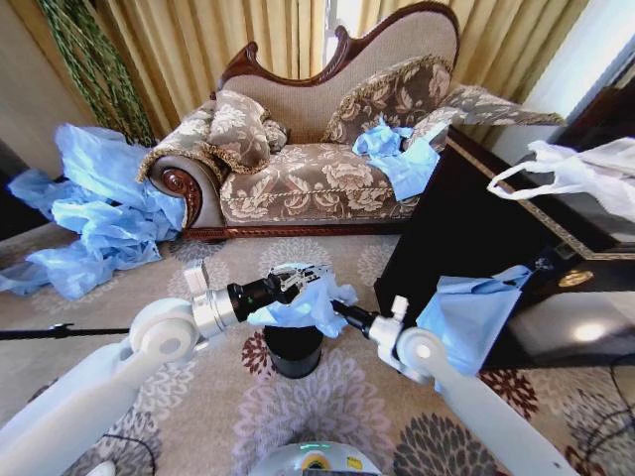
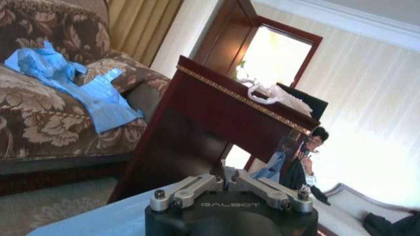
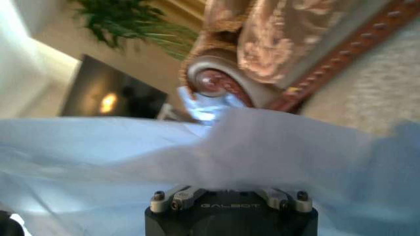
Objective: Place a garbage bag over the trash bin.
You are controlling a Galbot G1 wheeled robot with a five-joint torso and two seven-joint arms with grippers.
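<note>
1. Hanging bunched between the left gripper (image 1: 298, 279) and right gripper (image 1: 335, 305), the garbage bag (image 1: 310, 302) is sitting just above the trash bin (image 1: 294, 350).
2. Both jaws are looking pinched onto the film.
3. It is likely handling light, limp and slippery; gripping its mouth edge seems best.

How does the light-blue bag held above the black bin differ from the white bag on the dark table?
The garbage bag is light blue; the white bag is white with loop handles. The garbage bag is bunched between the left hand and right hand above the trash bin; the white bag lies untouched on the dark table. Both are thin plastic.
</note>
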